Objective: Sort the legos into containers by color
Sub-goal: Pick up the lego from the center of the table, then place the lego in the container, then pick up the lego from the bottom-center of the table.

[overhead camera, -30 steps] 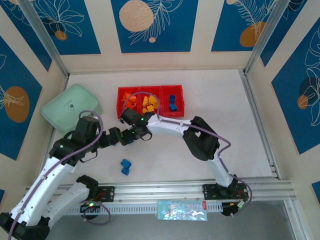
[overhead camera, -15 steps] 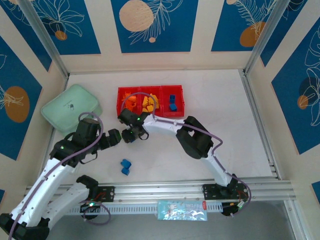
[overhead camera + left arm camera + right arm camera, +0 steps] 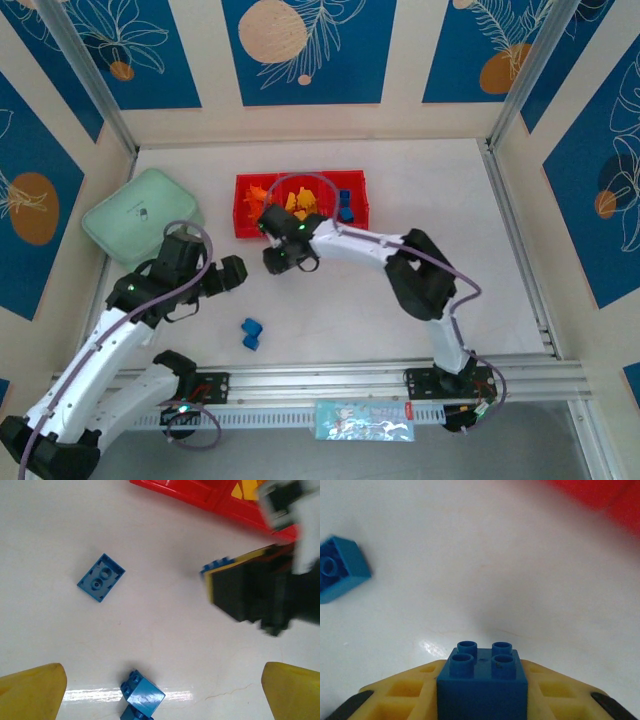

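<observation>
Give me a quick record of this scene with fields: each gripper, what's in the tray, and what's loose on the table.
Right gripper: shut on a blue brick, just in front of the red tray
Left gripper: open, holding nothing
Tray contents: orange bricks left, yellow bricks middle, sorted blue bricks right
On the table: three loose blue bricks, two of them close together
Also present: mint green case, left of the tray

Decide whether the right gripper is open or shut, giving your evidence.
Shut on a blue lego: the right gripper's yellow fingers press against both its sides.
</observation>
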Action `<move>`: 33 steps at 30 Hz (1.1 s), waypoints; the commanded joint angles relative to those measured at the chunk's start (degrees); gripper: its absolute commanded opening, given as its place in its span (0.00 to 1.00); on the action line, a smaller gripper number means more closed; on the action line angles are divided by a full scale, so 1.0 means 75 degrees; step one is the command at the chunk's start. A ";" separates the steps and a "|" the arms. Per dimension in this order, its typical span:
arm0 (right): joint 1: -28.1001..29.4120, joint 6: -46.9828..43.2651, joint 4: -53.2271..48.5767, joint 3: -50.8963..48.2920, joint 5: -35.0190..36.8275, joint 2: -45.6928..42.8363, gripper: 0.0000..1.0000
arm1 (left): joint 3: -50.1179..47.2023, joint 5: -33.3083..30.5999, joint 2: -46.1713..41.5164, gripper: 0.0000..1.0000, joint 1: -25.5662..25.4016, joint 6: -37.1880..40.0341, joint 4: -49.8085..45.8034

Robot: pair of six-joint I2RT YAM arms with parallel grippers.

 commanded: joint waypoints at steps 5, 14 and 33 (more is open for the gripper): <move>-0.1467 0.0046 -0.0007 -0.0562 0.0209 -0.1396 0.36 | 0.0470 0.0471 0.0622 0.99 0.0098 0.0398 0.0837; -0.3286 0.0053 -0.0066 0.0416 0.0037 -0.0508 0.37 | 0.0847 0.0858 0.1765 0.99 0.0098 0.0444 0.2097; -0.3438 -0.0122 -0.0130 0.1282 -0.0177 0.0044 0.58 | 0.1167 0.0800 0.2139 0.99 0.0177 0.0673 0.1995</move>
